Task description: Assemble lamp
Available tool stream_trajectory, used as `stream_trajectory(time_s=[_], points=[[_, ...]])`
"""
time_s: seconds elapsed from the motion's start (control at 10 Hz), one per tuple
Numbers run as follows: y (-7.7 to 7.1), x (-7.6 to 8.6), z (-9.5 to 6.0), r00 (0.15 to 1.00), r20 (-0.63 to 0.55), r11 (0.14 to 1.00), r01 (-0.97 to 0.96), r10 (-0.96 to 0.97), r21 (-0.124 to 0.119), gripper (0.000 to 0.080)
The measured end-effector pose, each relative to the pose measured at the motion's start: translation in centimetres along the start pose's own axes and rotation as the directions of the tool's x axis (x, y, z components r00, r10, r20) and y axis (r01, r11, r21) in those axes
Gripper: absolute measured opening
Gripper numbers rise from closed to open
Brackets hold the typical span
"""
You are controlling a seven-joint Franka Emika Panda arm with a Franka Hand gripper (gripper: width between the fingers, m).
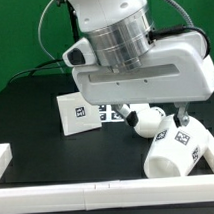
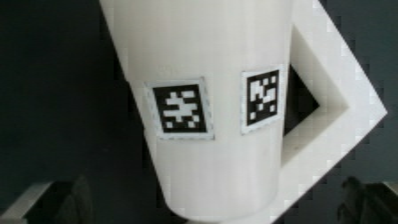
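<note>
My gripper (image 2: 205, 208) is spread wide, its fingers (image 2: 54, 206) clear on either side of the shade (image 2: 205, 60). The shade lies on its side at the exterior view's right, near the white rail (image 1: 58, 189). The bulb (image 1: 147, 119) lies just left of the shade, and the base (image 1: 75, 111) is farther left.

Lamp shade (image 2: 205, 60) fills mid-frame: white, tapered, narrowing toward the jaws. Two square black-and-white tags sit side by side on its wall, one (image 2: 180, 108) facing the camera, the other (image 2: 265, 97) turned round the curve. Jaws: dark, blurred, one either side of the narrow end, a gap on each side. Behind the shade, a white angled rail (image 2: 349, 95) lies on the black tabletop (image 2: 45, 80), partly hidden.
</note>
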State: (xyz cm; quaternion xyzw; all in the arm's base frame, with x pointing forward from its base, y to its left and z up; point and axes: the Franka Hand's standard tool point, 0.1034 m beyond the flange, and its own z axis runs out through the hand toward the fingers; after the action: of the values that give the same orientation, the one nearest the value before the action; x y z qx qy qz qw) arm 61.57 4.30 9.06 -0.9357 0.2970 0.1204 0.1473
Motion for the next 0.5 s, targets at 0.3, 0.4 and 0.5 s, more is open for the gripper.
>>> stream_trajectory(time_s=[0.3, 0.4, 0.5], points=[[2.1, 1.8, 0.3, 0.956, 0.292, 0.999, 0.031, -0.023, -0.022, 0.0698], [2.6, 2.3, 0.4, 0.925, 0.379, 0.999, 0.024, -0.012, -0.027, 0.0698], [2.9, 2.8, 0.5, 0.899, 0.437, 0.999, 0.023, -0.006, -0.033, 0.0698]])
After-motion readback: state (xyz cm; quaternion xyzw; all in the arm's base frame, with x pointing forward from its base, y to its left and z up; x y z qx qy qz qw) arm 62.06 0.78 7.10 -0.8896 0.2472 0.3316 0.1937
